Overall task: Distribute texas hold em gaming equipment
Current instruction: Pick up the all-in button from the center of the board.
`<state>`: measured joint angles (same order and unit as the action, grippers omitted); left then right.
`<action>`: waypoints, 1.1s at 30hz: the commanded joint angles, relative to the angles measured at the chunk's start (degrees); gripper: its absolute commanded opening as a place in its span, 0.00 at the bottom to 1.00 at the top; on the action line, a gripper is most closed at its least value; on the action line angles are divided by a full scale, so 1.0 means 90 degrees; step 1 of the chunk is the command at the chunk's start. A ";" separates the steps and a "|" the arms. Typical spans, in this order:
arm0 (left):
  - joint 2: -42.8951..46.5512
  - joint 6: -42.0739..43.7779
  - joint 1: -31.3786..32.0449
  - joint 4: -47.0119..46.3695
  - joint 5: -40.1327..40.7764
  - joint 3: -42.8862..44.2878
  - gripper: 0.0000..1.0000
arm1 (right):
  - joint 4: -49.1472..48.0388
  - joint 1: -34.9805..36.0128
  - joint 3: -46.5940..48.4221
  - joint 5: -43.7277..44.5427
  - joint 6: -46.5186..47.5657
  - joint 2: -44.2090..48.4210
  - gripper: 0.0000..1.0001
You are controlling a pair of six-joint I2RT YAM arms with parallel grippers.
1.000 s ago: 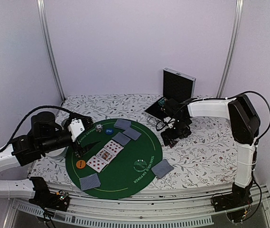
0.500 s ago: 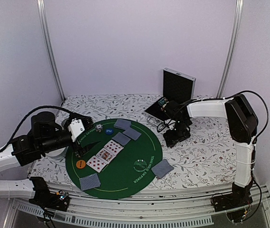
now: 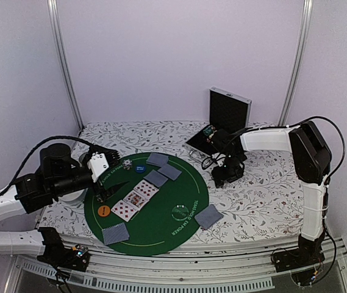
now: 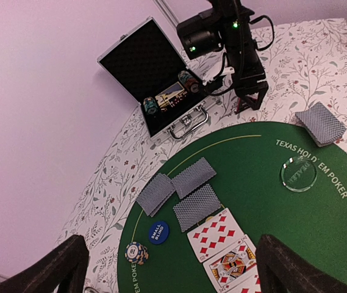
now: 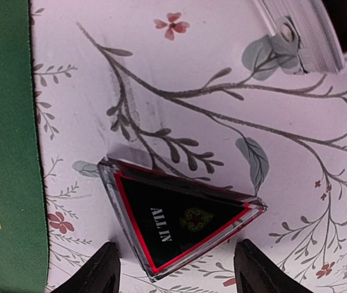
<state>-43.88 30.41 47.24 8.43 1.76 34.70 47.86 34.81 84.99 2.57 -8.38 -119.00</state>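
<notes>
Table (image 3: 264,189) w/ floral cloth carried the round green mat (image 3: 161,226), and the open metal case (image 3: 228,110) stood at the back w/ chips still inside. Left tool (image 4: 173,271) hung over the mat's left part, fingers spread wide, nothing betw. them. Right tool (image 5: 176,268) had sunk a bit lower vs. a sec ago and its fingers had narrowed, now straddling the triangle (image 5: 179,220). They were partly spread; couldn't tell if the pads touched it yet. Three face-down cards (image 4: 188,189) lay together on the mat, w/ face-up cards (image 4: 219,235) near the centre. The triangle, marked ALL IN, lay flat on the cloth just beside the mat's edge, i.e. not yet dealt out. Prob. the pick-up was starting, so this piece looked next to go. Clear dealer button (image 4: 299,174), chip stack (image 4: 136,252), blue disc (image 4: 158,232) and orange disc (image 3: 103,211) already sat on the mat.
</notes>
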 commanded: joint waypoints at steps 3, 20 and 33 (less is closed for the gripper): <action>0.0022 0.0029 0.0061 -0.0070 -0.0024 -0.0076 0.98 | 0.0128 -0.0038 0.0133 0.0097 0.0214 -0.0192 0.81; -0.0016 0.0047 0.0072 -0.0063 -0.0031 -0.0071 0.98 | -0.0236 -0.0371 0.0355 -0.0242 0.1046 -0.0569 0.83; -0.0046 0.0049 0.0070 -0.0066 -0.0043 -0.0061 0.98 | -0.0202 -0.0322 0.0229 -0.0281 0.1136 -0.0604 0.72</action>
<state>-44.21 30.44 47.27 8.43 1.74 34.70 45.50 31.81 88.25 0.78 1.23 -121.51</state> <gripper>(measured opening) 0.982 0.733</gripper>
